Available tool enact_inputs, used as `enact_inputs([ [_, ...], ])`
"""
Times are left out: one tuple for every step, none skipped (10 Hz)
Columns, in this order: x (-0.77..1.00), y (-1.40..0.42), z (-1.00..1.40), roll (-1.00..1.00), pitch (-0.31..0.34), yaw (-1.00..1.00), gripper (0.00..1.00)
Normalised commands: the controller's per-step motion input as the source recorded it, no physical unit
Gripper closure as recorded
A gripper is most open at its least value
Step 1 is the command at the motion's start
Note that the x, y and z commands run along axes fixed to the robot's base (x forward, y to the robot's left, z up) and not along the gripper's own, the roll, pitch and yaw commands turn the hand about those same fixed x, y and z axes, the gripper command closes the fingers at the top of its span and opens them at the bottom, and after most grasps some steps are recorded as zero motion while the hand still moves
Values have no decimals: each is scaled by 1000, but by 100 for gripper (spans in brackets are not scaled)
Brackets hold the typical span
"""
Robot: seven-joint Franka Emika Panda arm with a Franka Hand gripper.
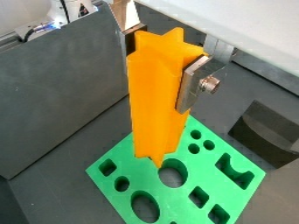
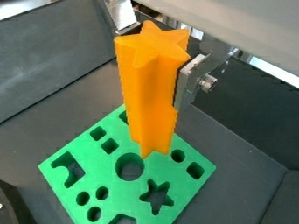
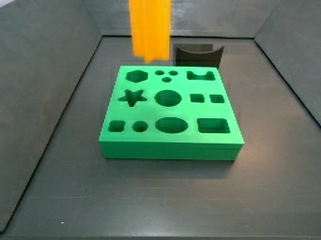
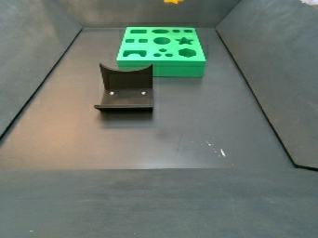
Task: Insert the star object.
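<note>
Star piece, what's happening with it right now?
The gripper holds the orange star upright above the green block, its lower end clear of the top face in a side view. It is not in any hole yet; the star hole is empty. It does not line up with that hole. The dark fixture stands apart on the floor.

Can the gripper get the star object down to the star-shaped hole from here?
Probably yes. The gripper holds the star object upright above the green block, and nothing covers the star-shaped hole; it needs shifting sideways first.
</note>
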Motion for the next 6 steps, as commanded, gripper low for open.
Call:
enact_inputs([
  [0, 183, -1000, 0, -41, 0, 100],
  [-71, 203, -1000, 13, -57, 0, 100],
  [-89, 191, -1000, 14, -66, 0, 100],
  [-140, 151, -1000, 19, -87, 0, 100],
  [-189, 66, -886, -9, -84, 0, 100],
  [-166, 34, -660, 0, -47, 0, 100],
])
